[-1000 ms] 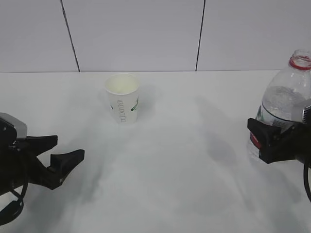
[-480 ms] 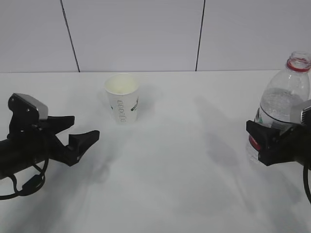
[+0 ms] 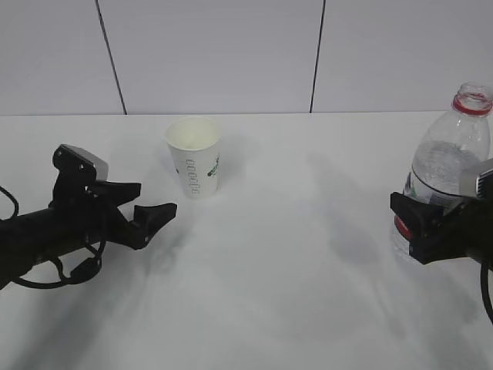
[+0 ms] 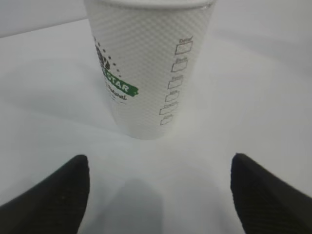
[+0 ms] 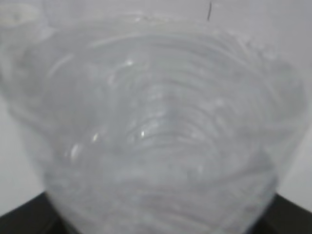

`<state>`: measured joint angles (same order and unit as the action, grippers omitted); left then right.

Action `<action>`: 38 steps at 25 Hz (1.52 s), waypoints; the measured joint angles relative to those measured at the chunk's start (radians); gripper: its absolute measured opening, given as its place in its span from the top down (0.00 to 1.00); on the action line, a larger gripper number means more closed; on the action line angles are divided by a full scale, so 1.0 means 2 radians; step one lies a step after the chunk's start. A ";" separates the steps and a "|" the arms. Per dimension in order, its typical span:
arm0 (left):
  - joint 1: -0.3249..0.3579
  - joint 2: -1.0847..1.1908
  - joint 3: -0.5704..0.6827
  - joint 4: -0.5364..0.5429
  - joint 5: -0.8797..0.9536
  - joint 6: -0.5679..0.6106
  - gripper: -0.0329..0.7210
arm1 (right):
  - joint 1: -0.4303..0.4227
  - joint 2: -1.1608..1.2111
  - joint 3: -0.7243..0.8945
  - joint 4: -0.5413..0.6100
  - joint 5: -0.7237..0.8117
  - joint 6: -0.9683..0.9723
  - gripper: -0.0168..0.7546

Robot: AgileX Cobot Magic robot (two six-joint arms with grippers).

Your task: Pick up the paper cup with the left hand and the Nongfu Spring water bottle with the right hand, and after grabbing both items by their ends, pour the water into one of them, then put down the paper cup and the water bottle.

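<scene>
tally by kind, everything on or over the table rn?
Paper cups: 1, paper cup
Bottles: 1, water bottle
Grippers: 2, left gripper, right gripper
Total: 4

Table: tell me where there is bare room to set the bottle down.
The widest bare patch of the table lies between the paper cup and the water bottle, reaching to the near edge. Behind the cup, up to the wall, is also bare. It is crowded at left, where the open left claw nears the cup.
</scene>
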<state>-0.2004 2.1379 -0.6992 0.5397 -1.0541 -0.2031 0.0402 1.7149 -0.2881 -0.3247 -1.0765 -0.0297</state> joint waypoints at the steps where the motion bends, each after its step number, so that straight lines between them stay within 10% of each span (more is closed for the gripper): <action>1: 0.000 0.006 -0.008 0.001 0.005 -0.003 0.05 | 0.000 0.000 0.000 0.000 0.000 0.000 0.35; 38: -0.019 0.096 -0.138 0.008 0.038 -0.017 0.05 | 0.000 0.000 0.000 0.000 0.008 0.000 0.39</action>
<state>-0.2394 2.3294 -0.9761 0.5557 -0.9772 -0.2367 0.0402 1.7149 -0.2881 -0.3247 -1.0615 -0.0297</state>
